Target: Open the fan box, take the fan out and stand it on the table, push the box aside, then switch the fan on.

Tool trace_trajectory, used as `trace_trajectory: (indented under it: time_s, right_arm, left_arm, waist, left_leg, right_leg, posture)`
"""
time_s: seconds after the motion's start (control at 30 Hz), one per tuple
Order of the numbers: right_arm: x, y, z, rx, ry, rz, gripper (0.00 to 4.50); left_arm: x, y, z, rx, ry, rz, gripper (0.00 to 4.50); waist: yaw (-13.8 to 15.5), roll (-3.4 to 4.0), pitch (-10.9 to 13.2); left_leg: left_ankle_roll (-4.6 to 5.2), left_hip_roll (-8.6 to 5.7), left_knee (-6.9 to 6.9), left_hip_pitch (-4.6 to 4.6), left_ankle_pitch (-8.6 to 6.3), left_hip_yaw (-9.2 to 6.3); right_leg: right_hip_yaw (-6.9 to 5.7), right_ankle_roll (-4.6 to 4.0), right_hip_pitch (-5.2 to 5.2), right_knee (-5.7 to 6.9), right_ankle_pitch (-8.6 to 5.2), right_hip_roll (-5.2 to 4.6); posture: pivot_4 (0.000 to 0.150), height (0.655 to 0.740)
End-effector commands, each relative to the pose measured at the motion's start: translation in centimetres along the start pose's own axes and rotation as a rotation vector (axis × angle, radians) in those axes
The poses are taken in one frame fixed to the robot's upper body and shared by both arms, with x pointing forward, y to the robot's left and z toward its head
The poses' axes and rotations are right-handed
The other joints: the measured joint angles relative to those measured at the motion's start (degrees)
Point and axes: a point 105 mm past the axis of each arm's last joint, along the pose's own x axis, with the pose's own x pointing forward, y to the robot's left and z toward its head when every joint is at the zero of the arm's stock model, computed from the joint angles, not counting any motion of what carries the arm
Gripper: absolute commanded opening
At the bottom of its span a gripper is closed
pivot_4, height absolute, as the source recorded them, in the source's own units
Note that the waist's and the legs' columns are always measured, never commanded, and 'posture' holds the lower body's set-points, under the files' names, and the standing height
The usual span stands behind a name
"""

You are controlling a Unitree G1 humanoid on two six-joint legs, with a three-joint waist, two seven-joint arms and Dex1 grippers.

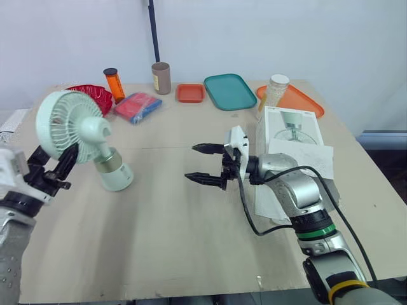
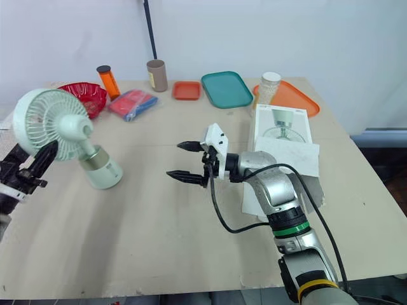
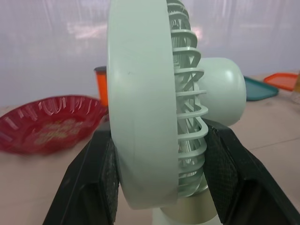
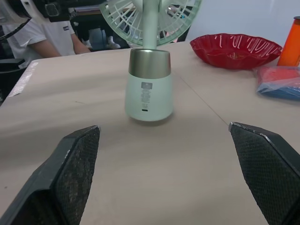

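Clamping the fan [image 3: 140,93], left end effector [image 1: 56,160] pads [image 3: 220,174] flank its head.

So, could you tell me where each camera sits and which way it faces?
Left and right eye: on the head, looking forward and down over the table; both arms show, left gripper and right gripper.
Left wrist: along its jaws, shut on the head of the fan.
Right wrist: between its open jaws, toward the base of the fan.
Shared: all show the fan and red bowl.

One fan [image 1: 70,127], one box [image 1: 290,127], three trays [image 1: 190,93] [image 1: 229,91] [image 1: 302,101], one bowl [image 1: 92,95], one orange bottle [image 1: 114,84], one jar [image 1: 275,90], one cup [image 1: 161,77], one pouch [image 1: 138,106].
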Motion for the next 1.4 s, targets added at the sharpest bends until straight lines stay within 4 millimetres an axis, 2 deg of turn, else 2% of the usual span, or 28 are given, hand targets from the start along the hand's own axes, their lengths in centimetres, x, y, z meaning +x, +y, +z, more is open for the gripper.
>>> trace_trajectory:
  time_s: [0.03,0.23,0.47,0.63,0.9,1.27,1.4]
  right_arm:
    - [0.9,0.6,2.1,-0.069,-0.023,0.019,4.5]
    - [2.6,0.6,3.0,-0.063,0.013,-0.034,4.5]
    - [4.0,0.1,3.5,0.009,0.04,-0.125,4.5]
    - [5.3,0.0,3.6,0.049,0.044,-0.155,4.5]
    - [7.6,1.1,4.0,0.076,0.033,-0.127,4.5]
    - [9.3,-0.4,3.3,0.104,0.046,-0.206,4.5]
    - [9.8,-0.7,3.7,0.116,0.026,-0.219,4.5]
  left_arm:
    - [0.9,-2.4,2.2,0.034,-0.078,-0.054,1.97]
    - [2.1,-5.2,1.4,0.007,-0.068,-0.105,1.97]
    - [3.0,-5.8,1.0,0.019,-0.066,-0.087,1.97]
    - [3.6,-6.7,1.4,0.001,-0.088,-0.114,1.97]
    - [3.7,-6.6,1.0,0.003,-0.08,-0.108,1.97]
    - [3.8,-6.7,0.9,-0.001,-0.08,-0.114,1.97]
    - [3.7,-6.7,0.6,-0.002,-0.073,-0.115,1.97]
  waist:
    - [-0.1,0.0,0.0]
    - [-0.22,0.0,0.0]
    - [-0.27,-0.01,0.0]
    - [-0.28,-0.01,-0.01]
    - [-0.37,0.0,-0.01]
    - [-0.38,0.0,-0.01]
    - [-0.39,0.0,-0.01]
  left_leg:
    - [-0.01,0.0,-0.01,0.0,0.0,-0.01]
    - [-0.08,-0.01,-0.01,-0.02,0.04,-0.04]
    - [-0.12,-0.02,-0.02,-0.19,0.07,-0.03]
    - [-0.24,-0.04,0.08,-0.73,0.14,-0.02]
    - [-0.24,-0.03,0.08,-0.73,0.13,-0.01]
    - [-0.25,-0.03,0.08,-0.73,0.14,-0.01]
    - [-0.26,-0.03,0.08,-0.73,0.14,0.0]
  right_leg:
    - [0.0,0.0,0.0,0.0,0.0,0.0]
    - [0.0,0.0,-0.02,0.02,0.0,0.0]
    - [0.01,-0.02,-0.22,0.07,0.01,0.0]
    - [0.02,-0.04,-0.75,0.22,0.04,-0.02]
    - [0.02,-0.05,-0.77,0.22,0.06,0.0]
    - [0.02,-0.06,-0.77,0.23,0.07,0.0]
    - [0.01,-0.06,-0.78,0.24,0.07,0.0]
  posture:
    - [0.15,0.74]
    - [0.15,0.74]
    - [0.15,0.74]
    - [0.15,0.74]
    - [0.15,0.74]
    - [0.15,0.74]
    - [0.15,0.74]
